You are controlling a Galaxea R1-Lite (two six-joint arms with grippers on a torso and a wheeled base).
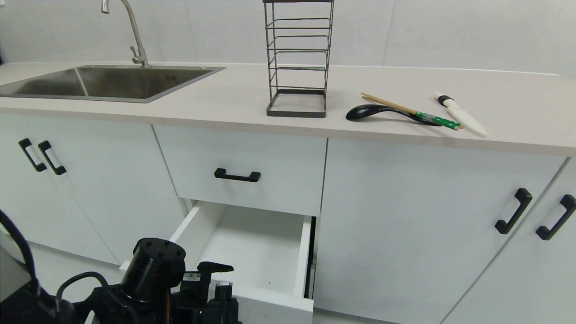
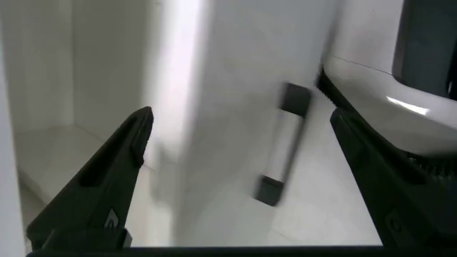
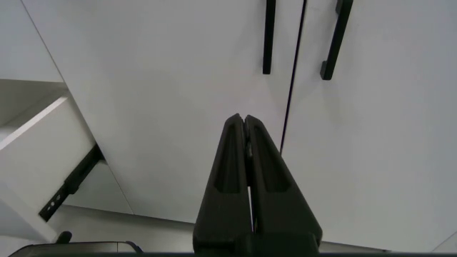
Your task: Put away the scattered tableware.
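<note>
On the pale countertop, to the robot's right of an empty upright wire rack, the scattered tableware lies in a loose cluster. A black ladle rests with its bowl toward the rack. A pair of wooden chopsticks with green-patterned ends lies slanted across the ladle's handle. A white knife with a dark band on its handle sits just beyond them, near the counter's front edge. A steel sink with a curved faucet is set into the counter well to the left. Below the rack the upper drawer is closed, while the lower drawer stands pulled out, its white inside bare. The left gripper sits low by the middle of the open drawer's front. Its fingers are spread wide with nothing between them (a blurred black handle on a white panel shows through the gap). The right gripper hangs in front of the white cabinet doors to the right of that drawer. Its fingers are pressed together and it holds nothing.
</note>
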